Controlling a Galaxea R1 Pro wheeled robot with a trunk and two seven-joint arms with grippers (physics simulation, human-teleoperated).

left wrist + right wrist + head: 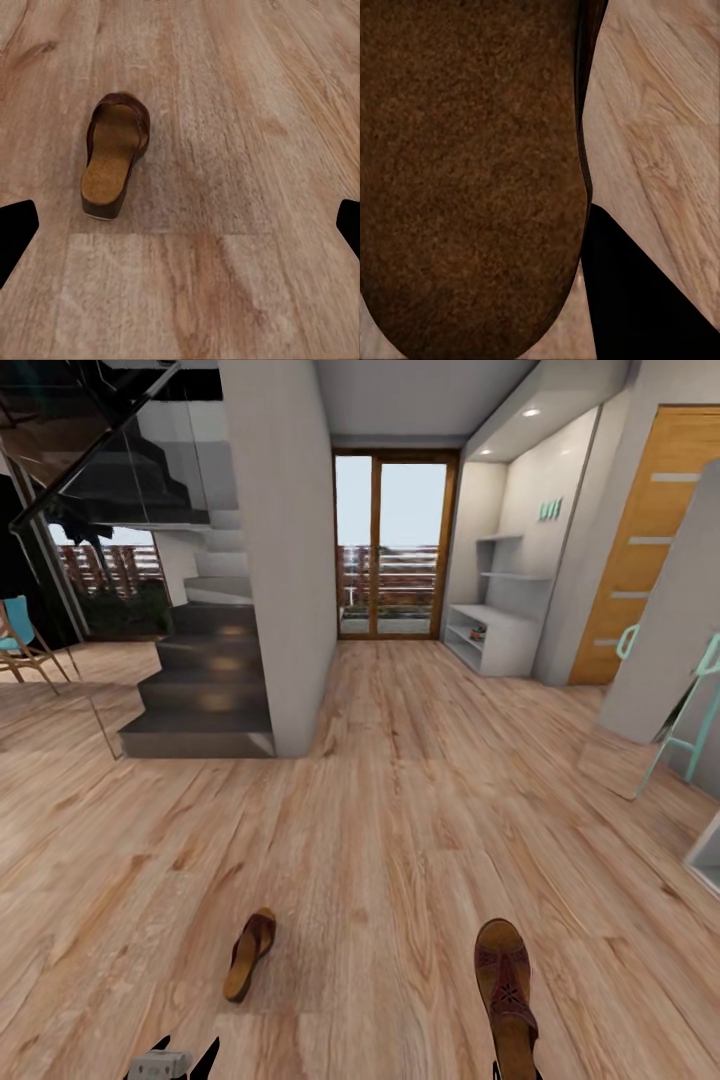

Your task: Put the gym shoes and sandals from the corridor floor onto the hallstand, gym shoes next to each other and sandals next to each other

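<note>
Two brown sandals are in view. One sandal [250, 955] [112, 154] lies on the wood-plank corridor floor [380, 810], a short way ahead of my left gripper [185, 1058] [180, 232], whose fingers are spread wide with nothing between them. The other sandal [505, 995] [465, 172] hangs above the floor with its heel end in my right gripper [518, 1074], and one black finger [637, 300] presses against its edge. The pale grey hallstand [505, 635] stands far ahead on the right, with something small on its lower tier. The gym shoes are out of view.
A dark staircase [205, 690] and a white pillar wall [285, 560] stand ahead on the left. Glass doors [395, 550] close the corridor's far end. On the right are a wooden door [640, 540], a teal stool [690, 710] and a white unit's corner [705, 855].
</note>
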